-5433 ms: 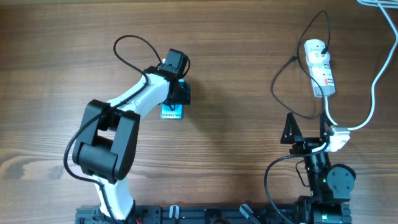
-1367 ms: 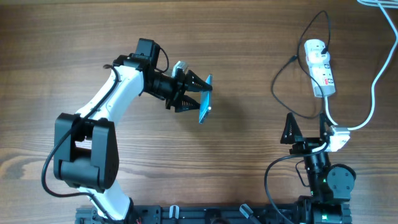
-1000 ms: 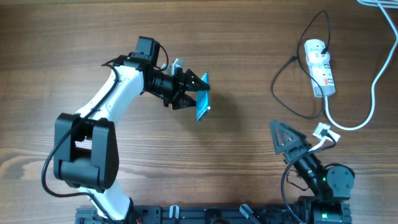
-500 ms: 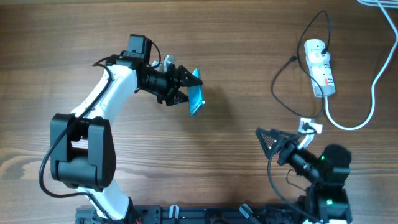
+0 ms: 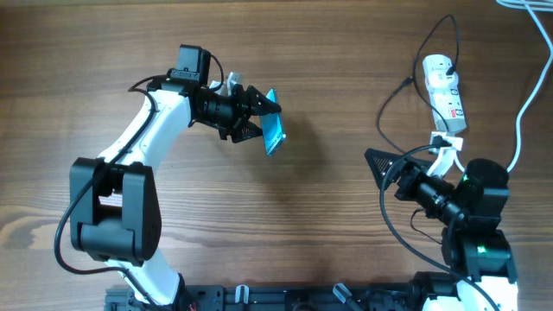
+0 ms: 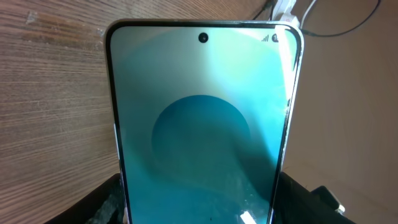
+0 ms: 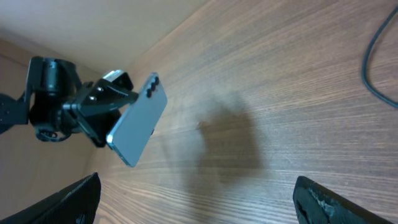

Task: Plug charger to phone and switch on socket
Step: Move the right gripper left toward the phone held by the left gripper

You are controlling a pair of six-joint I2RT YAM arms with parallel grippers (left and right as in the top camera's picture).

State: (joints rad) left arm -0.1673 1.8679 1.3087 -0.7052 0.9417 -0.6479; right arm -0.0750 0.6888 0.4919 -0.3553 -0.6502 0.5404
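Note:
My left gripper (image 5: 263, 123) is shut on the phone (image 5: 274, 134) and holds it tilted on edge above the table, left of centre. In the left wrist view the cyan screen (image 6: 202, 124) fills the frame between my fingers (image 6: 102, 199). The right wrist view shows the phone's grey back (image 7: 137, 121). My right gripper (image 5: 383, 169) is open and empty, pointing left towards the phone, with wide-apart fingers (image 7: 68, 202). The white socket (image 5: 444, 93) lies at the far right. The charger's thin black cable (image 5: 386, 130) loops from it; its tip is hidden.
The socket's thick white lead (image 5: 525, 95) curves along the right edge. The black cable also shows at the right edge of the right wrist view (image 7: 375, 59). Bare wooden table (image 5: 328, 225) lies between the two arms.
My right arm has moved towards the phone, its open gripper now facing left. My left gripper has lifted the phone off the table and tilted it.

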